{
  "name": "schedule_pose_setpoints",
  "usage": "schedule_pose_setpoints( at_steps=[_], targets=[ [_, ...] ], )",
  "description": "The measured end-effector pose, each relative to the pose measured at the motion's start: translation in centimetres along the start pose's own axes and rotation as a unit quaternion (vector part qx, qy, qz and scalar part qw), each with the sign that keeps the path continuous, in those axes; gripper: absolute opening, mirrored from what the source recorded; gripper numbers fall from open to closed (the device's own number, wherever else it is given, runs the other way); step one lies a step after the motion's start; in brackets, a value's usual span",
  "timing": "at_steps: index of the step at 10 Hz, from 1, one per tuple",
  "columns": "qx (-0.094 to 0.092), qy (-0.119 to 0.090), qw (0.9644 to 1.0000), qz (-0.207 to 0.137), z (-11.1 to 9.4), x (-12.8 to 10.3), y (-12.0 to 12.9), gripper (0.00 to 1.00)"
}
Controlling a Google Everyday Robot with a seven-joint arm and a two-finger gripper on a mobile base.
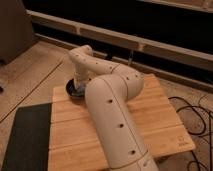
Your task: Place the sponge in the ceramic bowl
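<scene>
The ceramic bowl [70, 94], small, round and dark, sits at the far left corner of the wooden table [155, 125]. My white arm bends over the table and comes down onto the bowl. The gripper [78, 86] is at the bowl's right side, right over it, and is partly hidden by the arm's big link. A small blue-grey patch that looks like the sponge [75, 90] shows inside the bowl under the gripper. I cannot tell whether the gripper is holding it or whether it lies loose.
A dark mat [27, 140] lies on the floor left of the table. Black cables [196, 114] trail on the floor to the right. A long low ledge [150, 42] runs along the wall behind the table.
</scene>
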Motion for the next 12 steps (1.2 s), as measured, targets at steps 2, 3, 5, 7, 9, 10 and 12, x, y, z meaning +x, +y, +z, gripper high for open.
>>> schedule_pose_setpoints(
  at_steps=[2,3,5,7,9,10,12],
  targets=[
    [-0.007,-0.004,0.9999,0.009,-0.2,-0.3,-0.8,0.69],
    [-0.009,-0.003,0.9999,0.01,-0.2,-0.3,-1.0,0.7],
    [-0.013,-0.003,0.9998,0.014,-0.2,-0.3,-1.5,0.7],
    [-0.021,-0.008,0.9996,0.017,-0.6,-0.5,-1.7,0.7],
    [-0.045,-0.039,0.9982,0.013,-2.9,-1.6,-0.7,0.7],
    [-0.06,-0.068,0.9959,-0.001,-5.5,-2.3,0.4,0.7],
    [-0.069,-0.087,0.9937,-0.012,-7.3,-2.7,1.2,0.7]
  ],
)
